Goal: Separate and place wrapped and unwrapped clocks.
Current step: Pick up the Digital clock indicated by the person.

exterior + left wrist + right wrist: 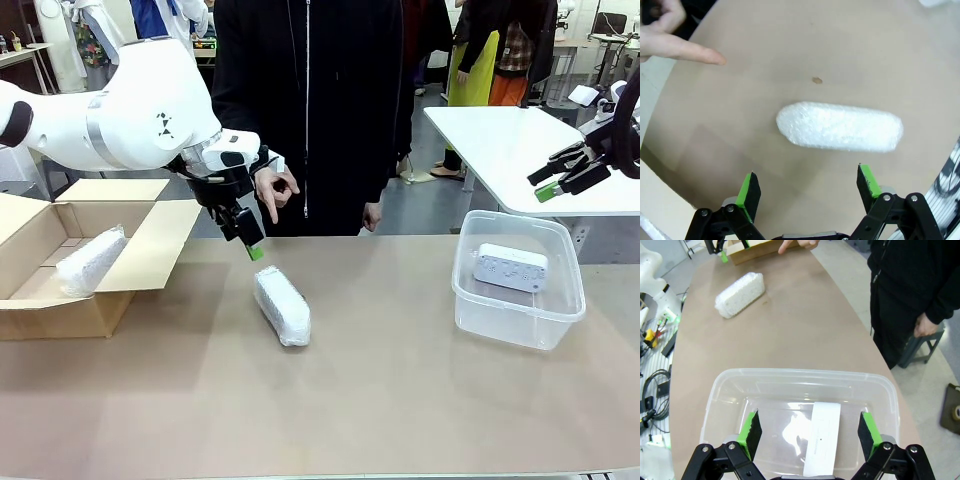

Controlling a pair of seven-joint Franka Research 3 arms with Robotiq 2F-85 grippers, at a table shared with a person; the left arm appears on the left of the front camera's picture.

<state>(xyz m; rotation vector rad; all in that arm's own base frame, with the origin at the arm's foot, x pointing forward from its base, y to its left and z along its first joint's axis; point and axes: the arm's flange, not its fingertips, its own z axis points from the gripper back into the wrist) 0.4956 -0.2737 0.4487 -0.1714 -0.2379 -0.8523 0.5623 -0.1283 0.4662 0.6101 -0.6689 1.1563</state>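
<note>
One wrapped clock (282, 305) lies on the brown table, a white crinkly oblong bundle; it is seen too as the wrapped clock (840, 126) and wrapped clock (740, 294). My left gripper (250, 240) hangs open just above and behind it, the left gripper (809, 182) empty. A second wrapped clock (90, 262) rests inside the cardboard box (150, 250). The unwrapped clock (511, 267), a bare white block with buttons, lies in the clear tub (470, 300). My right gripper (560, 172) is open, raised above the tub; the right gripper (809, 427) looks down on the unwrapped clock (822, 437).
A person in black stands at the far edge, one hand (275, 190) pointing a finger (685, 47) down near the table edge. The open box flaps spread at the left. A white table (520, 150) stands behind at the right.
</note>
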